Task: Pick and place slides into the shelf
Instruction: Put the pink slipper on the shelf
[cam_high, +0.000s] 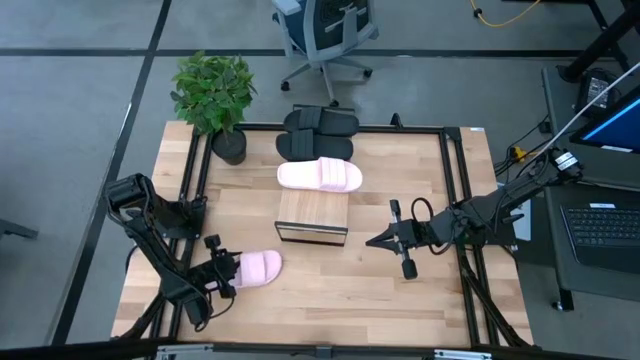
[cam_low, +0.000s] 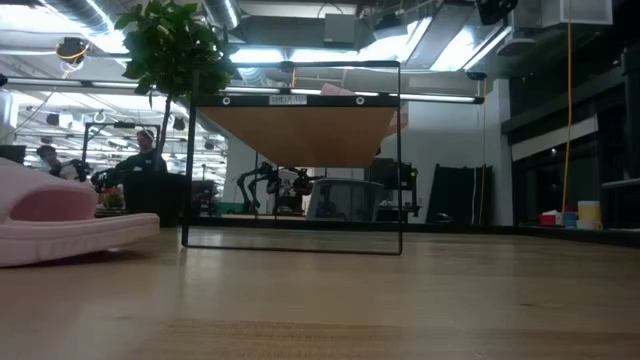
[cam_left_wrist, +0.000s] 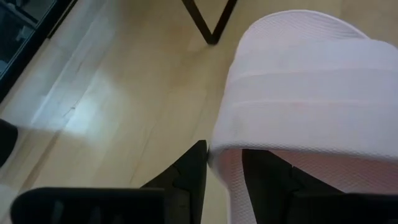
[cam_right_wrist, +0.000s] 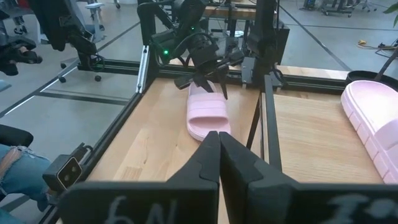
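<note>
The left gripper (cam_high: 224, 272) is clamping the strap edge of a pink slide (cam_high: 254, 268) lying near the table's front-left; it should lift level before heading for the shelf (cam_high: 312, 216). The right gripper (cam_high: 374, 241) is waiting closed.

Lighting: even overhead room light on the tabletop (cam_high: 400, 290), high view bright, shadows soft and short beside the shelf (cam_high: 312, 218) and the plant (cam_high: 213, 92)
Low view: backlit; ceiling strip lamps (cam_low: 300, 55) glare behind the shelf, its underside in shade, near tabletop blurred, pink slide (cam_low: 60, 215) at the edge soft
Left wrist view: close pink slide (cam_left_wrist: 305, 106) out of focus, pale glare patch on the wood (cam_left_wrist: 93, 106), dark fingers (cam_left_wrist: 186, 177) underexposed
Right wrist view: clear far off, own fingers (cam_right_wrist: 205, 165) blurred, edges slightly bowed
</note>
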